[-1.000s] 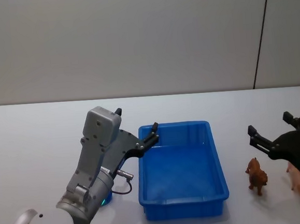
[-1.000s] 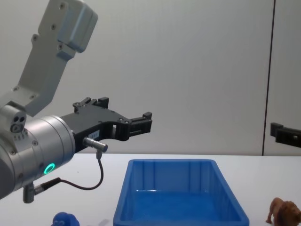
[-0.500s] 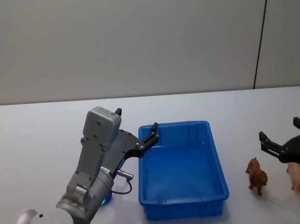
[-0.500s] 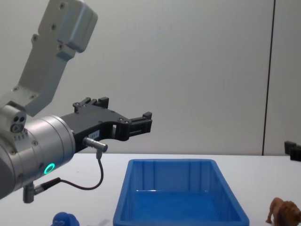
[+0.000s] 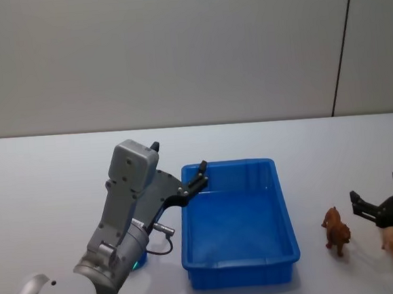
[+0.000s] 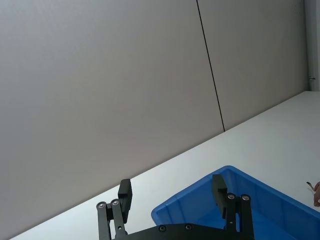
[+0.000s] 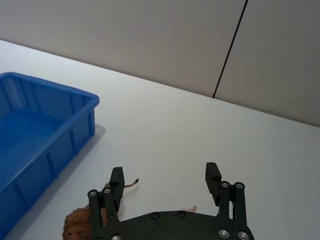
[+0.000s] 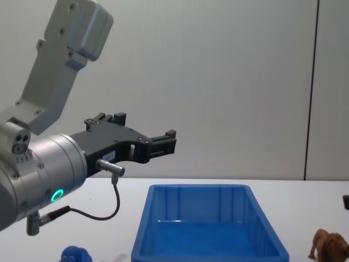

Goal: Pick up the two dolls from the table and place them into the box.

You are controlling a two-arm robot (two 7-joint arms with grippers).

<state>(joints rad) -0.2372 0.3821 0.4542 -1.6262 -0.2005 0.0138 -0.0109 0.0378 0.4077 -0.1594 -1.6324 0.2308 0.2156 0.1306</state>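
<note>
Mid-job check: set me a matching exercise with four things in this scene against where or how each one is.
Things:
1. lion doll
2. pale doll
3. box
4. left gripper

Places or states:
A. open, raised by the box's left rim
B. empty, in the middle of the table
C. standing on the table just right of the box
D. farthest right, partly behind the right gripper

Pairs: 1-C, 2-D, 3-B, 4-A.

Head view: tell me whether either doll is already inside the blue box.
No, the brown lion and the pale doll are both on the table, to the right of the box.
</note>
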